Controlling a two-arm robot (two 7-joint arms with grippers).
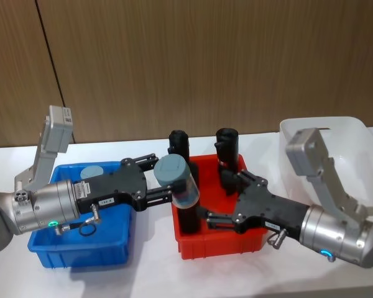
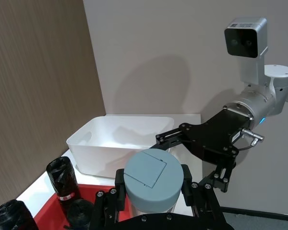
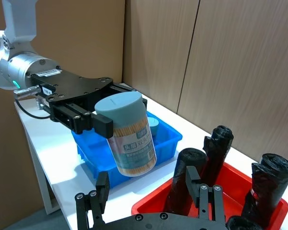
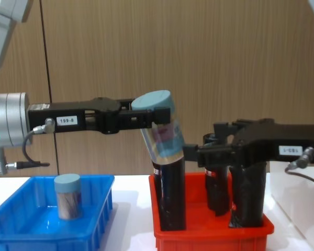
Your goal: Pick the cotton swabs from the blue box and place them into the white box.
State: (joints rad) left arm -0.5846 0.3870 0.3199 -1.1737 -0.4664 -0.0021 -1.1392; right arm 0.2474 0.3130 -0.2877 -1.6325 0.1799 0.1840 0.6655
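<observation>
Fingers of the left gripper (image 1: 165,181) clamp a tilted, clear cylindrical cotton-swab tub with a grey-blue lid (image 3: 129,136). Just beyond it the right gripper (image 1: 227,200) faces it, spread wide and holding nothing. Beneath both sits a red plastic bin (image 1: 236,242) of black rolls (image 4: 170,193). A second tub (image 4: 67,196) stands in the shallow bright blue plastic box (image 4: 99,219), below and behind the left gripper. The translucent white plastic box (image 2: 101,153) lies behind the right gripper.

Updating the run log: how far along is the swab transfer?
Done: nothing yet; the white box looks empty. In hand: the left gripper grips one tub, tilted, above the red bin; the right gripper is open over that bin. Left: deliver that tub, then the second tub standing in the blue box.
</observation>
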